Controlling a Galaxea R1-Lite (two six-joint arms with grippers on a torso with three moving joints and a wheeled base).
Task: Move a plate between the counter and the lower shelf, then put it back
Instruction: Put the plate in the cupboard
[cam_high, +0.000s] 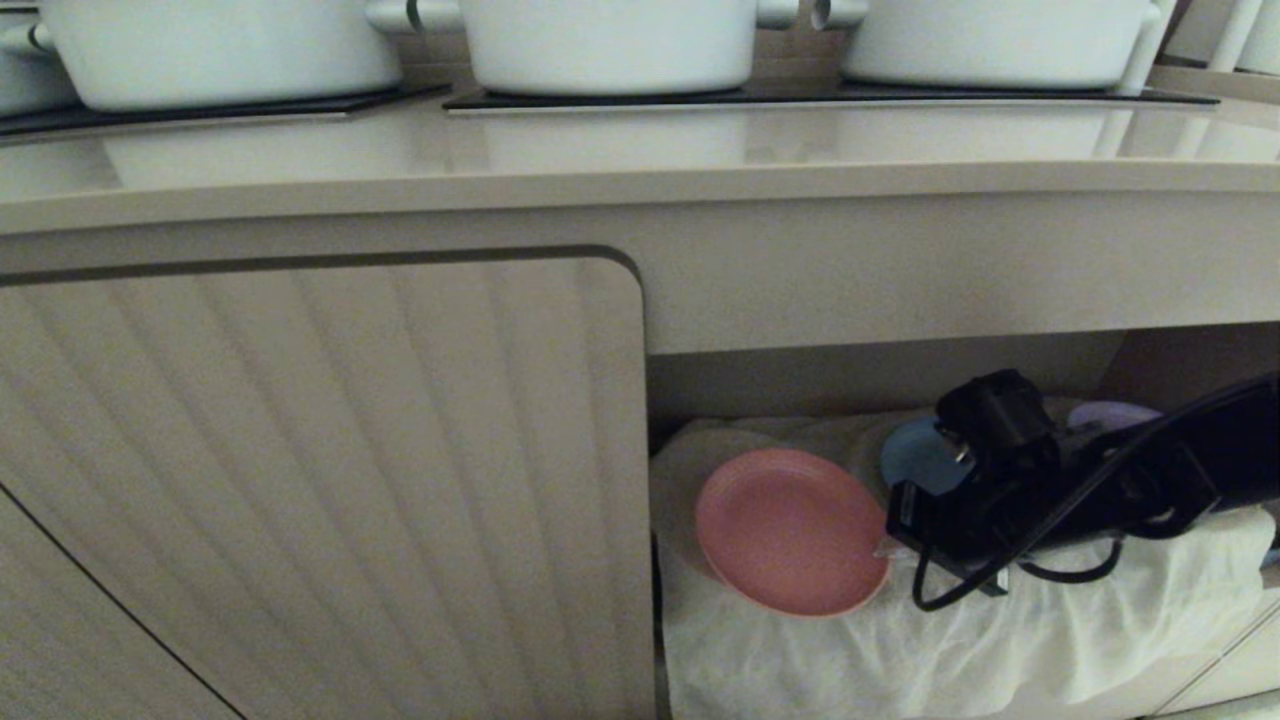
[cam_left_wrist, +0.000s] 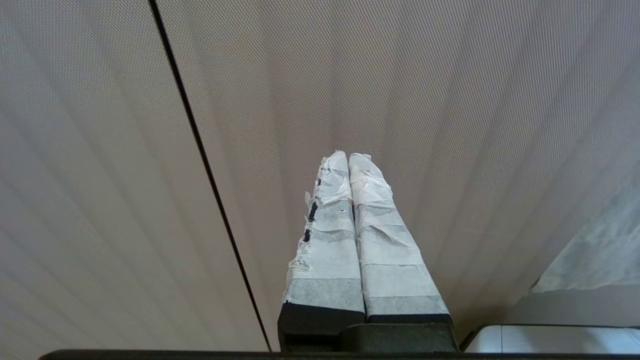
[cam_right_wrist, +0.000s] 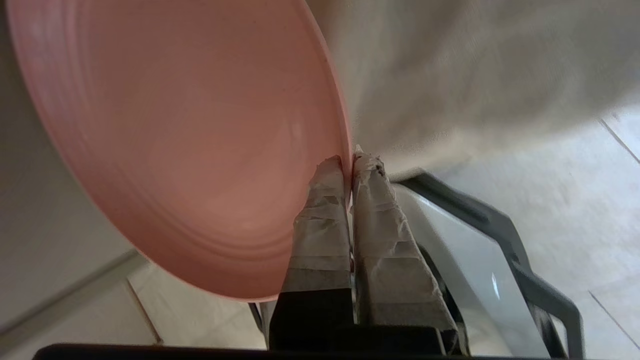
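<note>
With the pink plate pinched by its rim inside the open recess:

Ribbed cabinet door (cam_high: 320, 480): shut, filling the left of the head view, flush under the counter front.

Left gripper (cam_left_wrist: 350, 160): parked facing the ribbed door, taped fingers pressed together on nothing.

Counter (cam_high: 640, 160): beige worktop above, bare along its front strip; white pots (cam_high: 610, 40) on the black hob panels (cam_high: 800, 97) at the back.

Lower shelf (cam_high: 880, 380): open recess right of the door, floor covered by a rumpled white cloth (cam_high: 950, 640).

Pink plate (cam_high: 790, 530): in the shelf mouth, tilted, its near edge low against the cloth; from here cannot tell whether resting or just clear.

Right gripper (cam_high: 890, 545): at the plate's right edge, taped fingers (cam_right_wrist: 325, 220) clamped narrow on the rim, one each side.

Blue plate (cam_high: 920, 455) and purple plate (cam_high: 1110, 412): behind the black arm, deeper on the shelf, partly hidden.

Step in hand: probably carrying the plate at the shelf, either setting down or drawing out; direction not readable.

Next move: if outward, calls for a level pull past the door edge, then a lift over the counter's thick front; a rim-only grip risks the plate swinging.
</note>
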